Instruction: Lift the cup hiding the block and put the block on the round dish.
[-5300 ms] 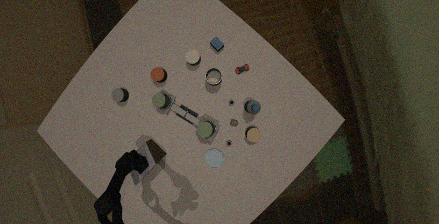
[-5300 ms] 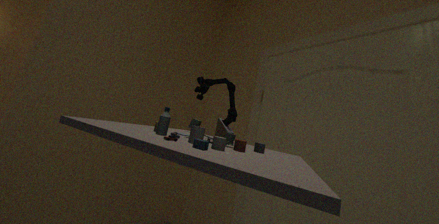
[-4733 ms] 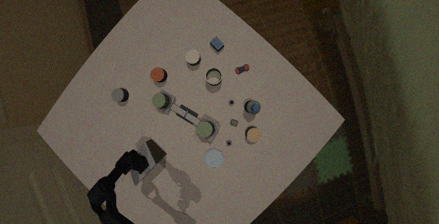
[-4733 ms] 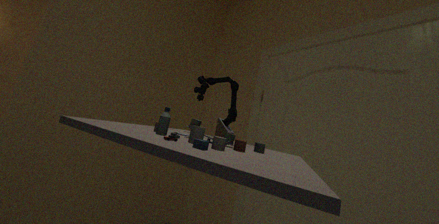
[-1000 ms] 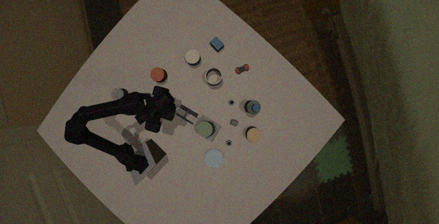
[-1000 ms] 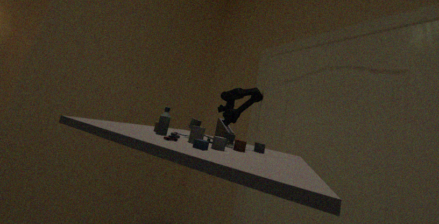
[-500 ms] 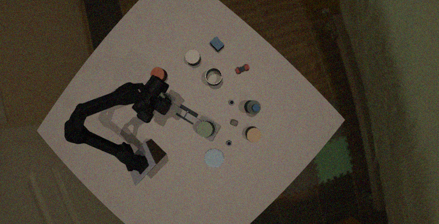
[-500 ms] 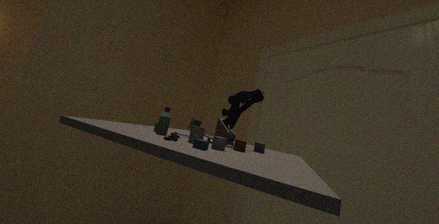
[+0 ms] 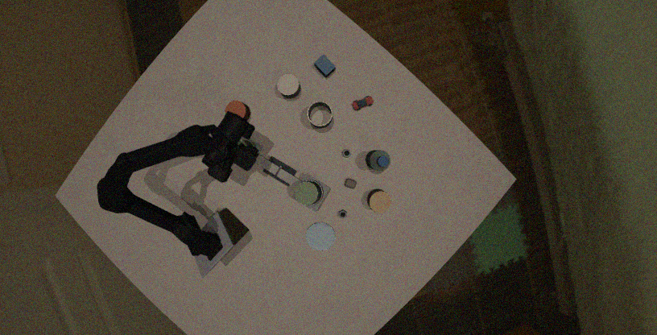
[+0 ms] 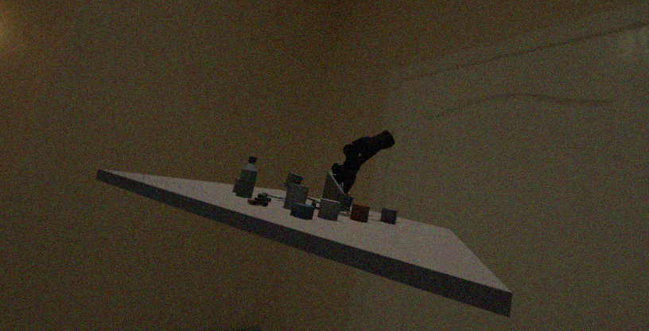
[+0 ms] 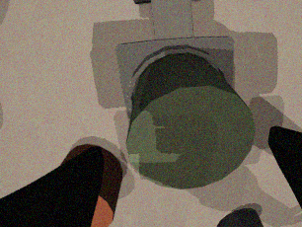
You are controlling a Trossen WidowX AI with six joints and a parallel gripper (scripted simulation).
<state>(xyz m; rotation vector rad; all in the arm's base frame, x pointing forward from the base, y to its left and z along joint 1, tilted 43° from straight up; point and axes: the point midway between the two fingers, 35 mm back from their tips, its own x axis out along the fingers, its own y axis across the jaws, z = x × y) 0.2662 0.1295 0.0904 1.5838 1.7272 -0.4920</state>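
Note:
Two green cups stand on the ends of a small balance [image 9: 280, 169]. The right cup [image 9: 307, 192] stands in plain sight. The left cup [image 11: 190, 129] is mostly hidden under my wrist in the top view. My gripper [image 9: 243, 148] [image 11: 190, 146] is open and hangs right over the left cup, one finger on each side of it in the wrist view. The pale blue round dish [image 9: 320, 236] lies on the table past the right cup. No block shows in the wrist view.
A white cylinder [image 9: 288, 84], an open ring cup [image 9: 320, 114], a blue block [image 9: 324, 65], a toy car [image 9: 362, 102], a bottle [image 9: 378, 159] and a yellow cylinder [image 9: 380, 200] stand farther off.

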